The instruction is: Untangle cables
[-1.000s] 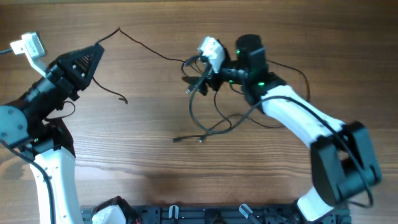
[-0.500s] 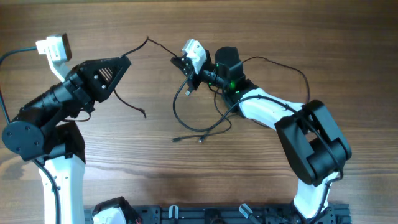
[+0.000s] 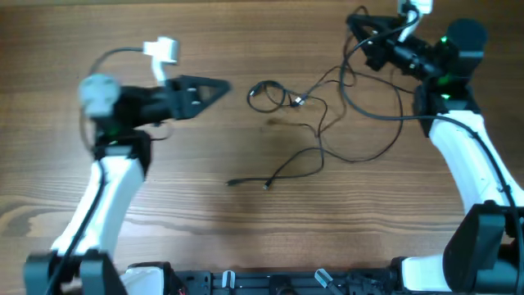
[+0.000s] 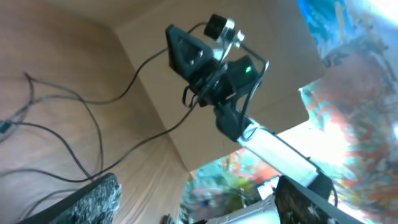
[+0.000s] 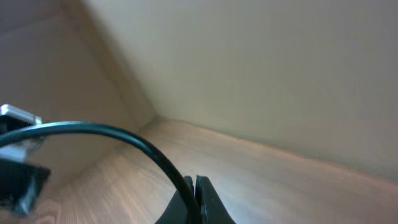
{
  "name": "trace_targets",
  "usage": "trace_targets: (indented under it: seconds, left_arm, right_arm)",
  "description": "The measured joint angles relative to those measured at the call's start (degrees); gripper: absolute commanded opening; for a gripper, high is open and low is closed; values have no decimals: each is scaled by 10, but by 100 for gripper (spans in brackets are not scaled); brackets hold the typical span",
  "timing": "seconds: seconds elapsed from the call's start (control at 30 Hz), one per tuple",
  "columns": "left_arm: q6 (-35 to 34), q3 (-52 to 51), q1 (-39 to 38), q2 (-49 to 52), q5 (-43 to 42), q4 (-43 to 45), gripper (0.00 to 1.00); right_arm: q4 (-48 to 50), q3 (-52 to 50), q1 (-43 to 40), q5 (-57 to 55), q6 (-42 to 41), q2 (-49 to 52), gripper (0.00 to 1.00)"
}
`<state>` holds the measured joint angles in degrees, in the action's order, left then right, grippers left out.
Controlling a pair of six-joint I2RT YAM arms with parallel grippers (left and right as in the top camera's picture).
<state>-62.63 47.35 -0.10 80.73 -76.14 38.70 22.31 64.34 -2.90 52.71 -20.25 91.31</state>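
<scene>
Several thin black cables [image 3: 319, 131]; wooden table [image 3: 205, 221]

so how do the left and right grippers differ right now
The left gripper has its fingers spread wide with nothing between them. The right gripper has its fingers pressed together, pinching a cable. The left gripper points at the small cable coil from the side. The right gripper stands off at the far right, with strands trailing from it. Both are dark, two-fingered grippers.
</scene>
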Motion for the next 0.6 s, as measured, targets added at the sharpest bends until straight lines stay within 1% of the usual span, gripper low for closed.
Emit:
trace_targets:
  seconds: [0.03,0.1,0.13,0.2,0.23,0.27,0.3,0.37,0.4,0.47,0.5,0.53,0.57,0.6]
  left_arm:
    - [29,0,-34,25,30,-23,87]
    - [85,0,-99,76,107,-51,98]
    - [107,0,-132,98,167,-61,98]
    - [127,0,-199,140,281,-70,97]
    - [133,0,-229,160,336,-71,90]
    - [145,0,-260,181,388,-70,89]
    - [157,0,-293,202,442,-72,92]
    - [173,1,-330,219,486,-77,97]
    - [178,1,-352,224,502,-98,96]
    - [184,1,-380,226,515,-130,85]
    - [187,2,-394,226,524,-151,65]
    - [190,2,-402,227,531,-170,19]
    - [193,3,-408,227,548,-200,8]
    - [191,4,-412,228,567,-232,4]
  right_arm:
    - [-22,-1,-11,5,-3,0,4]
    - [-44,-1,-15,15,-3,0,4]
    - [-48,-1,-14,19,-2,0,4]
    - [-62,-1,-14,23,7,0,4]
    - [-80,-1,-14,24,22,0,4]
    - [-109,-1,-14,25,52,0,4]
    - [-121,-1,-14,25,71,0,4]
    - [-157,-1,-14,-2,103,0,4]
    - [-169,-1,-14,-23,115,0,4]
    - [-186,-1,-14,-60,137,0,4]
    - [-196,-1,-14,-83,149,0,4]
    - [-197,-1,-14,-93,153,0,4]
    - [-198,-1,-14,-97,157,0,4]
    - [-197,-1,-14,-98,159,0,4]
